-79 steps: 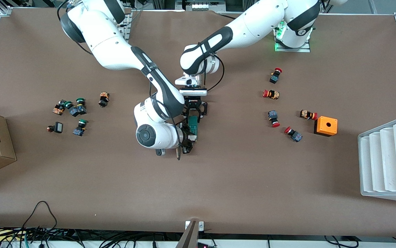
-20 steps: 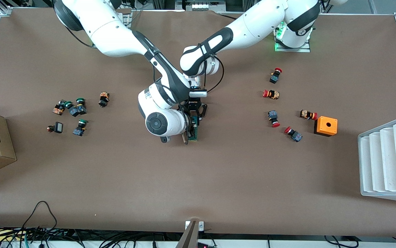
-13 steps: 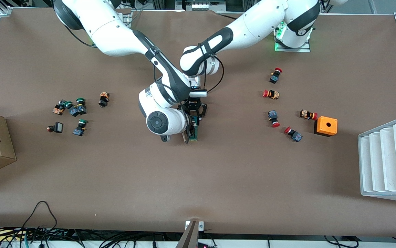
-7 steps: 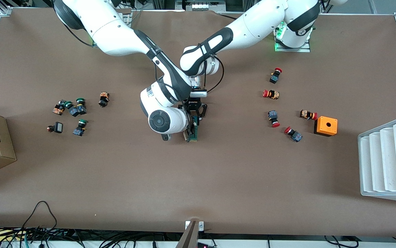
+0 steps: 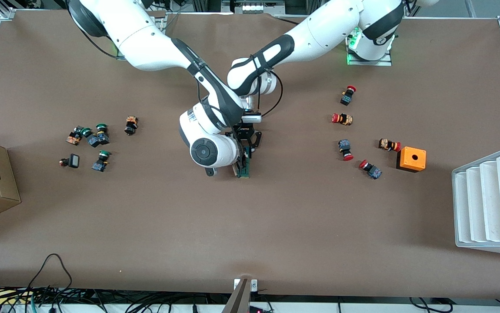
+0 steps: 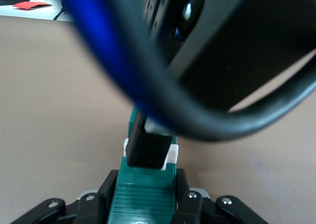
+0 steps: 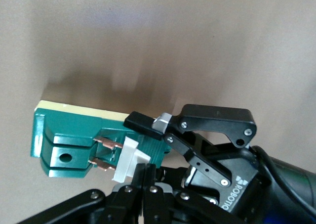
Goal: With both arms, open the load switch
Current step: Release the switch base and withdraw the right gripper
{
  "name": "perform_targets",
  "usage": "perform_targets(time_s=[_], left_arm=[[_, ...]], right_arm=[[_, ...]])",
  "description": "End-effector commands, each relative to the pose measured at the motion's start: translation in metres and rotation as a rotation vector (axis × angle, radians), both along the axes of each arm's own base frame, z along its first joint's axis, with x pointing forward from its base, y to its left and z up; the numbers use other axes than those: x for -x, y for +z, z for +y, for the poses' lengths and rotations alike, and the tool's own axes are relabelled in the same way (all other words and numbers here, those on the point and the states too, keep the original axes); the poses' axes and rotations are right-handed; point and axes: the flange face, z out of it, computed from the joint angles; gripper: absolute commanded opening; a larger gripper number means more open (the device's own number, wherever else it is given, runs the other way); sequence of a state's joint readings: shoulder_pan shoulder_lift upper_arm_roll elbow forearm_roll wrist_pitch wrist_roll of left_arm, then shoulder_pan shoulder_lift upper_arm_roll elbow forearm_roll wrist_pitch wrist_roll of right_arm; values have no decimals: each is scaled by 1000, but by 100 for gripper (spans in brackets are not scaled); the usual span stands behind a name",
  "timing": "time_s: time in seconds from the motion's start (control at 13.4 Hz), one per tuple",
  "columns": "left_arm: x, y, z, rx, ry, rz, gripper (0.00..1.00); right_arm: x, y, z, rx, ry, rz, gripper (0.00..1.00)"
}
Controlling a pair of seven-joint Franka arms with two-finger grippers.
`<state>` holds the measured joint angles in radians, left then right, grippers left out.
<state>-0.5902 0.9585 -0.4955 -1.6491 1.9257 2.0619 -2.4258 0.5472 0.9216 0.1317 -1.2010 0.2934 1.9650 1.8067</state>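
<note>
Right wrist view shows the load switch (image 7: 94, 140) at mid-counter (image 5: 276, 208), left hand (image 7: 170, 130) clamped on its green body, right hand (image 7: 138, 172) pinched shut on the white tab (image 7: 126, 159), already partly drawn out, copper prongs showing; full separation likely remains.

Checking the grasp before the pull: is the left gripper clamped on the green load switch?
Yes: in the left wrist view the left gripper clamps the load switch from both sides.

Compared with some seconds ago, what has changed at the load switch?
The right gripper moved from the switch's near end up alongside the load switch and shut on its white tab. The left gripper stayed clamped on the green body; the switch and scattered buttons have not moved.
</note>
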Motion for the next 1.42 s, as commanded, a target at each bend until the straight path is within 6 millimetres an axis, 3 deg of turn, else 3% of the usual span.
perform_targets(time_s=[0.0, 0.52, 0.67, 0.75, 1.05, 1.12, 1.27, 1.35], left_arm=[[-1, 2, -15, 43, -28, -6, 49], [-1, 2, -15, 43, -28, -6, 49], [-1, 2, -15, 43, -28, -6, 49], [-1, 2, -15, 43, -28, -6, 49], [0, 1, -15, 43, -29, -5, 50], [0, 1, -15, 43, -29, -5, 54], [-1, 2, -14, 44, -28, -3, 100], [-2, 4, -13, 44, -28, -3, 100]], right_arm=[[6, -6, -4, 22, 13, -32, 2], [6, -10, -3, 19, 11, -39, 2], [0, 7, -5, 8, 2, -47, 10], [-3, 19, -6, -1, -4, -57, 23], [-6, 39, -6, -11, -2, -56, 23], [-10, 44, -9, -13, -1, -58, 23], [-22, 64, -24, -29, 3, -77, 29], [-30, 79, -35, -44, 23, -98, 36]])
